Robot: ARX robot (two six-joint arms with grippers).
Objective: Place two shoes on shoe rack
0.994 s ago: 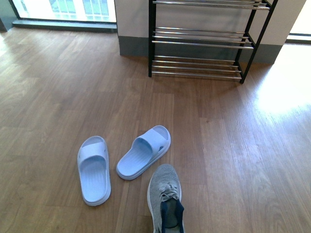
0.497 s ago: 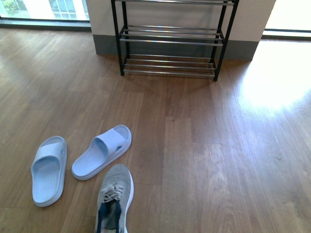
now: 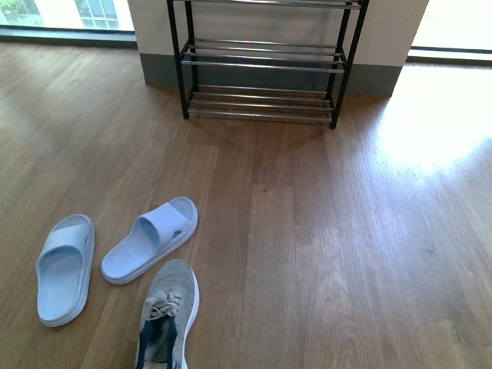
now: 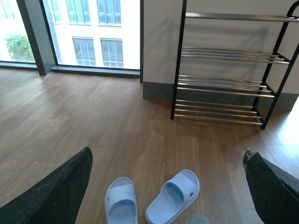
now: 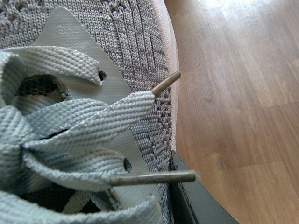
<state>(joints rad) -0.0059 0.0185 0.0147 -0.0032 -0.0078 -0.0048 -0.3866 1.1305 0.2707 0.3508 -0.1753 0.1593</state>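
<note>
The left gripper [image 4: 168,156] is spread wide with nothing in it. Two pale blue rubber slide sandals [image 3: 146,242] lie on the brown wood floor [image 3: 346,231]. Just beside them, one grey knit sneaker with a white sole [image 3: 167,307] lies on the floor, well apart from the black metal shoe rack with shiny rod shelves [image 3: 261,64]. The right gripper [image 5: 187,198] grips another grey sneaker.

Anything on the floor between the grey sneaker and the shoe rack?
Nothing visible in the direct line: bare floor from the sneaker to the shoe rack. The nearer slide sandal lies just left of the sneaker's toe, off that path.
</note>
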